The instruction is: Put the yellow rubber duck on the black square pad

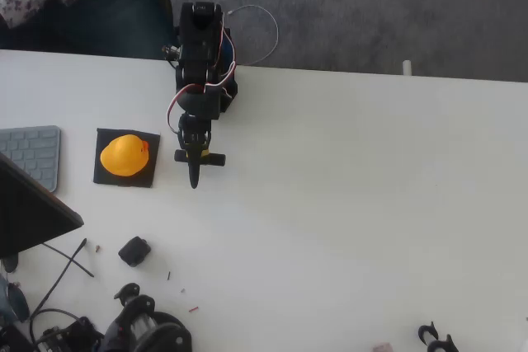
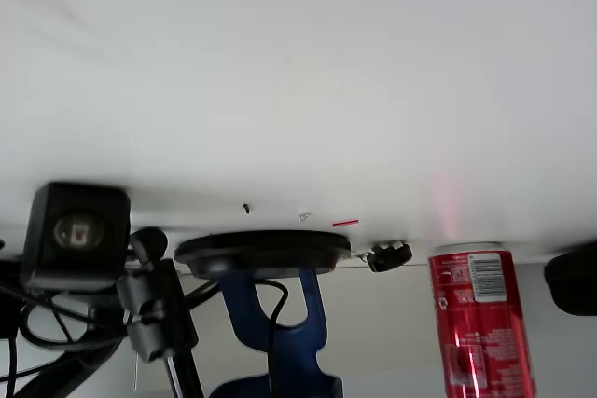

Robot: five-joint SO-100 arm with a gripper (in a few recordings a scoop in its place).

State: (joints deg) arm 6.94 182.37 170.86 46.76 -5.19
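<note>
The yellow rubber duck sits on the black square pad near the left side of the white desk in the overhead view, beside a grey keyboard. The tool hangs just to the right of the pad, apart from the duck, closed and empty. In the wrist view a red can stands beyond the desk edge.

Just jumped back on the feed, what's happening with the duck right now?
The yellow rubber duck sits on the black square pad near the table's left side in the overhead view. The gripper is beside the pad, apart from the duck and holding nothing, fingers together. The placement looks done.
</note>
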